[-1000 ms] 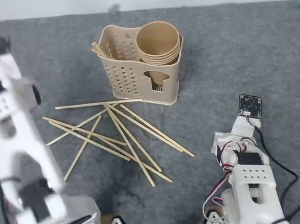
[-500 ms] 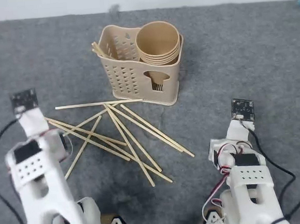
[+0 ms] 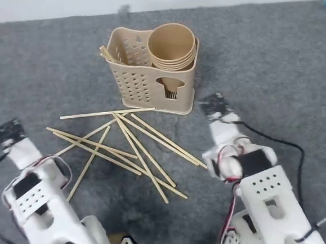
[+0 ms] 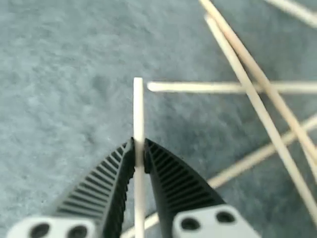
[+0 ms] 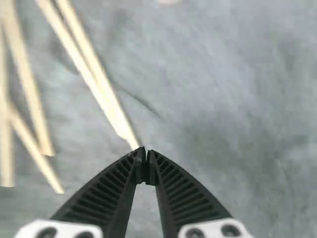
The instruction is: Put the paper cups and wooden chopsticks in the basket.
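Left gripper (image 4: 139, 148): black ribbed jaws closed to a sliver on one pale, slim wooden chopstick (image 4: 138, 109), out in front of the beige perforated plastic basket (image 3: 143, 81). Right gripper (image 5: 144, 158): tips pressed together on nothing, at the end of two loose chopsticks (image 5: 89, 79) that lie crossed with others on grey carpet (image 3: 271, 62) before the same basket; stacked tan paper cups (image 3: 171, 42) stand inside it. Sticks judged light, stiff and smooth, liable to pivot if pinched near an end, so a mid-length hold is advised; no legible writing on any item
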You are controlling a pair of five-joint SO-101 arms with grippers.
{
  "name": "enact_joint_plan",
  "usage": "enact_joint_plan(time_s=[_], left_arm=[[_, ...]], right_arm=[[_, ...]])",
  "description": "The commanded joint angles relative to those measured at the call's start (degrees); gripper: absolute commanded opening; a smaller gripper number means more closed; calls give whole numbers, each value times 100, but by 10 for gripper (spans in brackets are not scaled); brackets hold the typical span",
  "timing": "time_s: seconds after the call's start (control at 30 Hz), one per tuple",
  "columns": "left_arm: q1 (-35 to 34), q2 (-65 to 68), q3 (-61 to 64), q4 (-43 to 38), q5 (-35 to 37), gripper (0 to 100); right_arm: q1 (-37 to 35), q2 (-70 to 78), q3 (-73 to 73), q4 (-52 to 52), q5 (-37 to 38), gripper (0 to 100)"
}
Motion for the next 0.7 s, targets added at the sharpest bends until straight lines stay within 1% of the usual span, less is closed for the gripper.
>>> enact_joint_plan(time_s=[0.0,0.1,0.17,0.33,0.47,0.57,0.67], left_arm=[[-158,-123,-119,-334,404,13],[-167,-123,-119,-378,422,13],[-167,-123,-127,-387,431,13],[-167,-123,-127,-527,440,13],[-167,-114,-110,-624,624,13],[-167,-114,-110,-633,615,13],[-167,-114,-101,-633,607,13]], right_arm=[[-901,-92,-501,-207,-273,24],[-1516,-48,-484,-620,-290,87],[-1701,189,-501,-936,-290,117],[-1754,1622,-563,-2149,-264,103],[-1754,2993,-1116,-2905,-264,105],[-1763,3908,-1811,-3213,-255,106],[-1798,4681,-2655,-3231,-255,106]])
